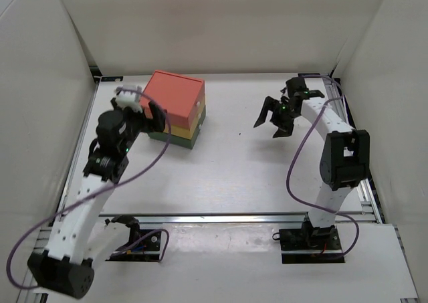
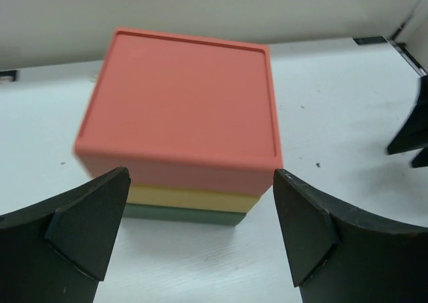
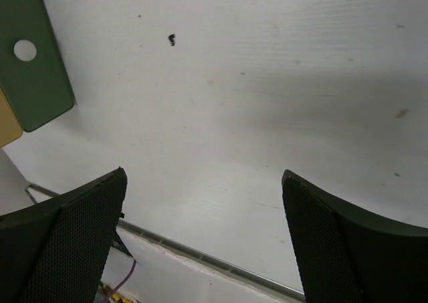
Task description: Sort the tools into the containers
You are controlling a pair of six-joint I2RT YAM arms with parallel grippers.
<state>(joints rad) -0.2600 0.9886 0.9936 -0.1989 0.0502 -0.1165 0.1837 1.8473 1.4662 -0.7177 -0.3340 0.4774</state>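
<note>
- Top view: the stack of containers (image 1: 177,109) stands on the white table (image 1: 227,176), left of centre and towards the far wall, with the salmon-red box on top.
- The left gripper (image 1: 159,121) sits close against the stack's left side. Contact cannot be told from here.
- The right gripper (image 1: 267,129) hangs well apart from the stack on the right, its jaws spread wide, with bare table between them.
- White walls (image 1: 40,82) close in the left, far and right edges, and a metal rail (image 1: 221,217) runs along the near edge.
- Purple cables (image 1: 297,156) loop beside both arms.
- Left wrist view: the left gripper (image 2: 200,176) has its jaws wide apart, but narrower than the stack, which sits just ahead.
- The salmon-red top box (image 2: 180,95) overhangs the yellow middle box (image 2: 194,197) and the dark green bottom box (image 2: 180,214).
- Open table lies to the right, up to the right gripper's dark fingers (image 2: 408,136) at the picture's edge.
- Right wrist view: the right gripper (image 3: 204,176) stands wide open over bare table and holds nothing.
- A green drawer face (image 3: 33,75) with a round white knob shows at the upper left.
- A small dark speck (image 3: 172,39) lies on the table.
</note>
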